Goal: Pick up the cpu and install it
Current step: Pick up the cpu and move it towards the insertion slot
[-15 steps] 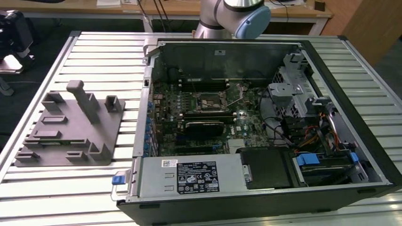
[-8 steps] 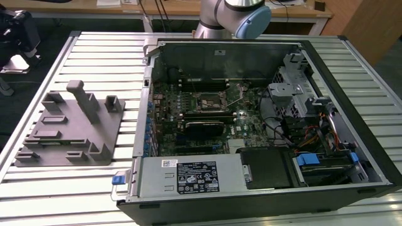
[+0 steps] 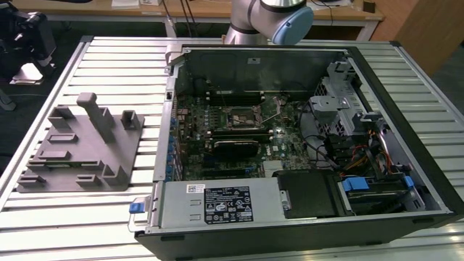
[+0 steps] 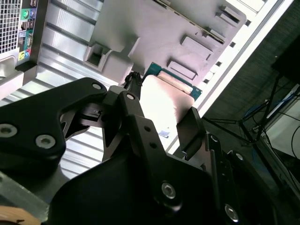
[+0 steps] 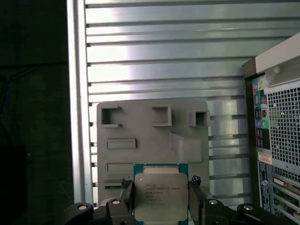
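Note:
The cpu (image 5: pixel 160 196), a flat square chip with a silver top and a green edge, sits between my gripper's (image 5: pixel 160 199) two black fingers (image 5: pixel 125 193), which press on its two opposite sides. In the second wrist view the cpu (image 4: pixel 165 101) shows as a bright plate with a green rim, with the gripper (image 4: pixel 161 112) shut on it. It is held over the grey fixture (image 5: pixel 150 140). In the exterior view the black socket frame (image 3: pixel 239 117) lies on the motherboard inside the open computer case (image 3: pixel 406 81).
The grey fixture (image 3: pixel 80 147) with raised posts stands on the slatted metal table (image 3: pixel 94 223) at the exterior view's left. The case's rear panel (image 5: pixel 276 136) stands close beside the fixture. The arm's base (image 3: pixel 268 19) rises behind the case. Drive cages and cables fill the case's right part.

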